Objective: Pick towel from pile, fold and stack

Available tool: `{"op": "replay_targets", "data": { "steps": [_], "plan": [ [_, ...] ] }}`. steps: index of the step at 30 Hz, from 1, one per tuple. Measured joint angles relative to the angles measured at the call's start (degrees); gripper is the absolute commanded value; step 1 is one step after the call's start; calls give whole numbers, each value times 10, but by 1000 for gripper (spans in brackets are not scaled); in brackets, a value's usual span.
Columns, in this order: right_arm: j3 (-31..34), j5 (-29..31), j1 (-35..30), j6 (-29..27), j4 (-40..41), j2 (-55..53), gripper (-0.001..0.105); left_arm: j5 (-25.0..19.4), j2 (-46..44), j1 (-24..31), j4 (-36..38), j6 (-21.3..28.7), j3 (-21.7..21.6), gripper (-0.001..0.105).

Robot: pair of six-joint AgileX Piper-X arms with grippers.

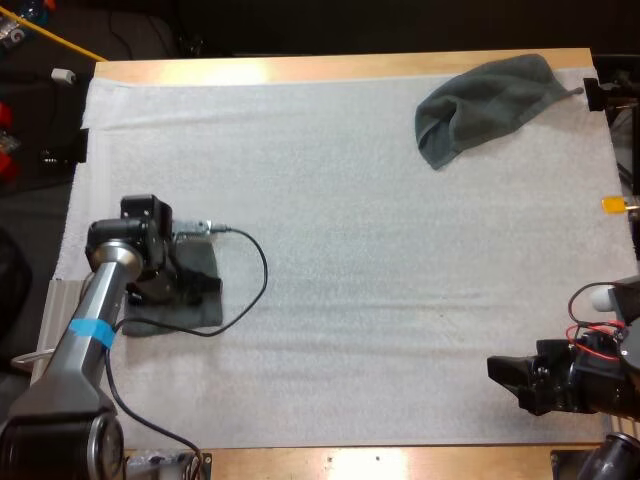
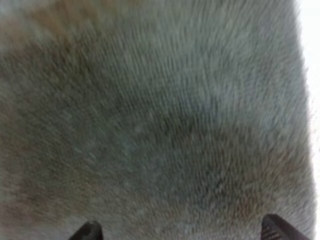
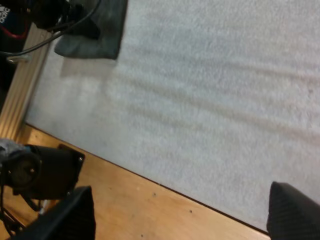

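Left tool (image 1: 195, 287) is low on the folded towel (image 1: 190, 320) at the mat's (image 1: 350, 250) left side; contact or a hair above, can't tell. Left wrist view: fingers (image 2: 90, 232) spread wide, towel nap flat beneath and between them, nothing pinched, so the tool is open. Right tool (image 1: 505, 378) hovers at the near right, over the mat, well in from its near edge. Its fingers (image 3: 75, 212) are wide apart and clear of everything, so open too. Crumpled towel (image 1: 490, 105) lies in the mat's far right corner, well apart from both tools. Folded towel is dark grey-green, edges squared. White lettering (image 3: 5, 11) on a dark item off the table's left side is too small to read.
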Motion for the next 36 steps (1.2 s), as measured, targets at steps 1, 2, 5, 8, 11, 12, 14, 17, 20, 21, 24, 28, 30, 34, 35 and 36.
{"op": "replay_targets", "data": {
  "steps": [1,2,5,8,11,12,14,17,20,21,24,28,30,34,35,36],
  "plan": [
    [0,0,0,0,-6,0,68,1,-12,0,0,0,-8,61],
    [0,0,0,0,-12,0,68,5,-25,0,0,0,-17,61],
    [0,0,0,0,-29,0,68,18,-69,0,1,0,-44,61],
    [0,1,0,0,-39,0,68,19,-116,0,2,-5,-68,61],
    [0,9,0,-6,-42,0,68,33,-161,0,5,-8,-87,61],
    [0,17,0,-7,-42,2,68,40,-177,0,7,-9,-91,61],
    [0,46,0,-13,-42,7,68,54,-209,0,10,-12,-97,61],
    [0,90,0,-39,-49,26,68,73,-257,0,12,-12,-103,61],
    [0,98,-8,-65,-73,52,63,88,-306,0,13,-12,-104,61],
    [0,99,-15,-74,-82,62,59,92,-320,0,14,-12,-104,61],
    [0,100,-49,-104,-113,93,51,106,-362,0,14,-12,-104,61],
    [0,97,-110,-137,-142,127,50,115,-402,0,20,-12,-104,61],
    [0,97,-144,-151,-149,137,50,115,-418,0,28,-12,-104,61],
    [0,97,-210,-191,-149,145,50,116,-446,0,33,-12,-104,61],
    [0,97,-225,-198,-149,145,50,116,-451,-1,36,-12,-104,61],
    [0,97,-239,-204,-149,145,50,116,-457,-6,38,-12,-104,61]
  ]
}}
